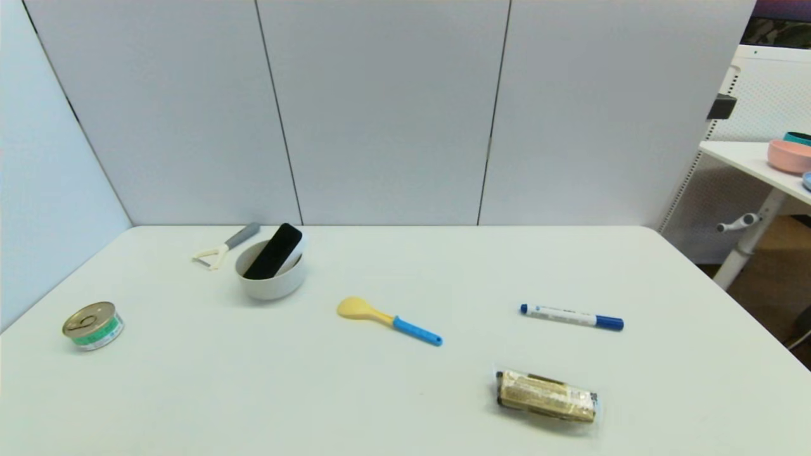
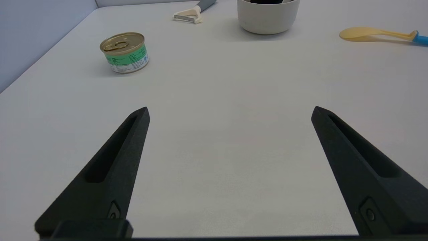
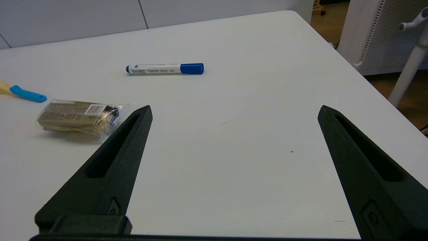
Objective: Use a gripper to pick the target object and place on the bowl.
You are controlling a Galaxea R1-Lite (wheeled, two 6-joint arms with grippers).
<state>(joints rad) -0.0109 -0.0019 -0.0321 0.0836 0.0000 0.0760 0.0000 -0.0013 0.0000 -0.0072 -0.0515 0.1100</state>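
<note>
The black-topped flat block (image 1: 274, 251) leans tilted in the off-white bowl (image 1: 271, 285) at the table's back left, its upper end sticking out over the far rim. The bowl also shows in the left wrist view (image 2: 267, 18), with a black sliver of the block (image 2: 267, 1) at its top. My left gripper (image 2: 230, 112) is open and empty, low over bare table near the front left. My right gripper (image 3: 234, 112) is open and empty over bare table at the front right. Neither arm shows in the head view.
A green-labelled tin can (image 1: 93, 325) sits at the left, a peeler (image 1: 223, 248) behind the bowl, a yellow spoon with a blue handle (image 1: 386, 320) in the middle, a blue marker (image 1: 571, 316) and a wrapped snack bar (image 1: 546, 396) at the right. A side table with a pink bowl (image 1: 789, 156) stands far right.
</note>
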